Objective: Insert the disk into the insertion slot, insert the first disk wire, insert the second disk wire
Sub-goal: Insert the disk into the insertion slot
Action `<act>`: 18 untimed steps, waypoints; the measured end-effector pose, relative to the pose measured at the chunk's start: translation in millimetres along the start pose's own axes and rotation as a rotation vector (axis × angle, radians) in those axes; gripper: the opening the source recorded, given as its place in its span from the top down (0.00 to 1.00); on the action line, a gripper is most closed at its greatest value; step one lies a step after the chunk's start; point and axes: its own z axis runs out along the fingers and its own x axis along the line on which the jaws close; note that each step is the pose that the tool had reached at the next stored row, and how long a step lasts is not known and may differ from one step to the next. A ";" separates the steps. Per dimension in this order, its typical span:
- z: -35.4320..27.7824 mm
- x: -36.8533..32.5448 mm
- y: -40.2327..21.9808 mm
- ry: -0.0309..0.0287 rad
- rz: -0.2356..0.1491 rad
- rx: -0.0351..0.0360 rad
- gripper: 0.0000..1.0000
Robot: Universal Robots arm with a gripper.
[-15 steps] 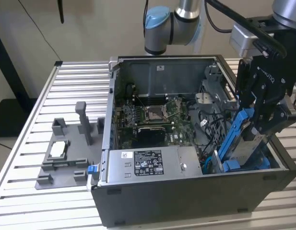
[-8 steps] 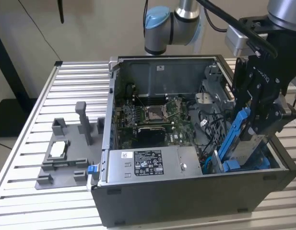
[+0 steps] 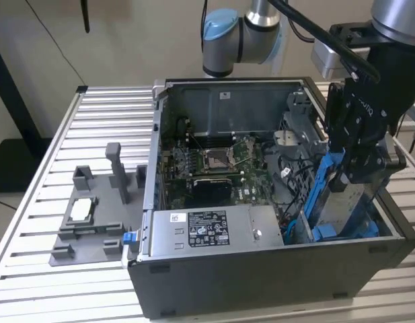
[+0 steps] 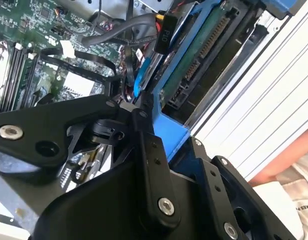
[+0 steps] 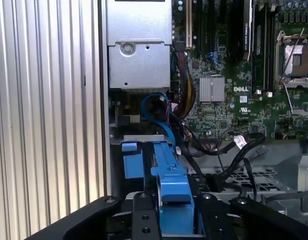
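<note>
While it stands on edge in the tool's grip, the disk [image 3: 328, 192] hangs tilted over the insertion slot [image 3: 303, 227]. Its lower end is down inside the open computer case [image 3: 261, 282], at the case corner nearest the counter's edge on the exterior view's right. How far it has entered the slot I cannot tell. The tool [image 3: 350, 176] is clamped on the disk's blue carrier. In the first wrist view a black finger [image 5: 144, 216] presses on either side of the blue frame [image 5: 171, 175]. In the second wrist view the disk's green underside and connector edge [image 4: 203, 55] show beyond the fingers [image 4: 151, 150].

Just beside the slot, a blue cable [image 5: 161, 107] and a bundle of black wires [image 5: 228, 150] lie loose over the case floor. Beyond them sits the motherboard [image 3: 224, 165] with its square socket [image 3: 216, 159]. The grey labelled power-supply box [image 3: 207, 229] fills the near side of the case.

The case rests on the slatted counter [image 3: 106, 114]. Right beside it, toward the counter's edge on the exterior view's left, lies a grey holder plate [image 3: 93, 219] with upright posts.
</note>
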 end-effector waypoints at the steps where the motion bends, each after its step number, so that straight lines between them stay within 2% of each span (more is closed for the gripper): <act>1: -0.5 0.3 0.0 -0.0019 0.002 0.0001 0.64; 2: -0.9 0.5 0.1 -0.0051 0.004 0.0001 0.64; 3: -0.9 0.6 0.1 -0.0081 0.006 0.0002 0.58; 5: -1.0 0.6 0.1 -0.0111 0.009 0.0001 0.58; 6: -0.9 0.6 0.2 -0.0191 0.010 0.0031 0.58; 8: -0.9 0.6 0.2 -0.0375 0.009 0.0179 0.58; 10: -1.0 0.3 0.1 -0.0525 0.008 0.0428 0.58; 12: -1.0 0.1 0.1 -0.0647 0.007 0.0702 0.58; 18: -0.9 -0.3 0.1 -0.0923 0.002 0.1600 0.58</act>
